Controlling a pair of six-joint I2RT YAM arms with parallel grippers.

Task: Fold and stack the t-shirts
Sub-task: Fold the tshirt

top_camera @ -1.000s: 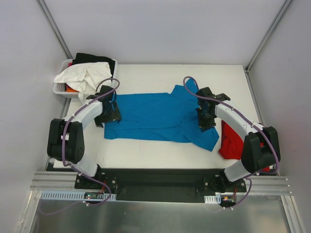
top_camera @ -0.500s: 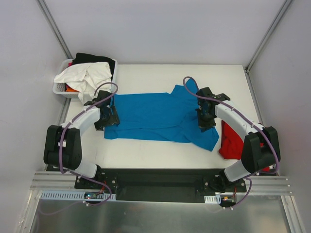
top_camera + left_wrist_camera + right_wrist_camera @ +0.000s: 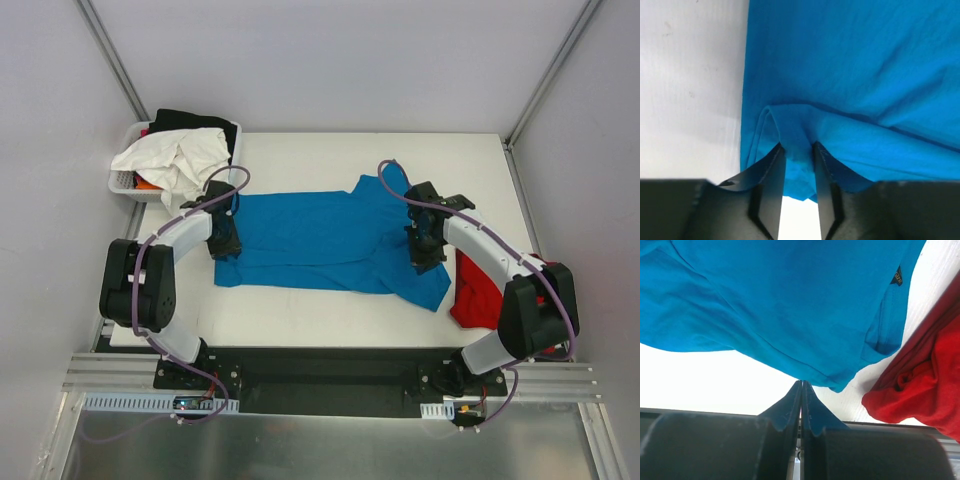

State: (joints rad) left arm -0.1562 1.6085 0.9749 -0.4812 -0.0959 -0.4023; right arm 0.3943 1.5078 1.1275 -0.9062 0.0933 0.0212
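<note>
Turquoise t-shirt [image 3: 320, 240]: flat across mid-table, hem end left, sleeves right. Red t-shirt [image 3: 475, 290]: crumpled just beside its right end, at the right edge of the table [image 3: 300, 160].

Changed in the last second:
- Left gripper [image 3: 225, 243]: lowered a little at the left hem. Narrowed from wide apart to clamped on a raised pleat of turquoise cloth.
- Right gripper [image 3: 425, 258]: unmoved, jaws together over the near sleeve.

Meaning: hem grip just made, fold probably about to start. Nothing folded or stacked yet.

Overhead view: placement only, left pinch hidden under the wrist. Left wrist view: pleat squeezed between both fingers [image 3: 772, 170]. Right wrist view: tips meeting at the shirt's near edge; cloth caught or not, cannot tell.

Far left: basket [image 3: 122, 182] holding white garment [image 3: 175, 155] and black garment [image 3: 190, 120].
</note>
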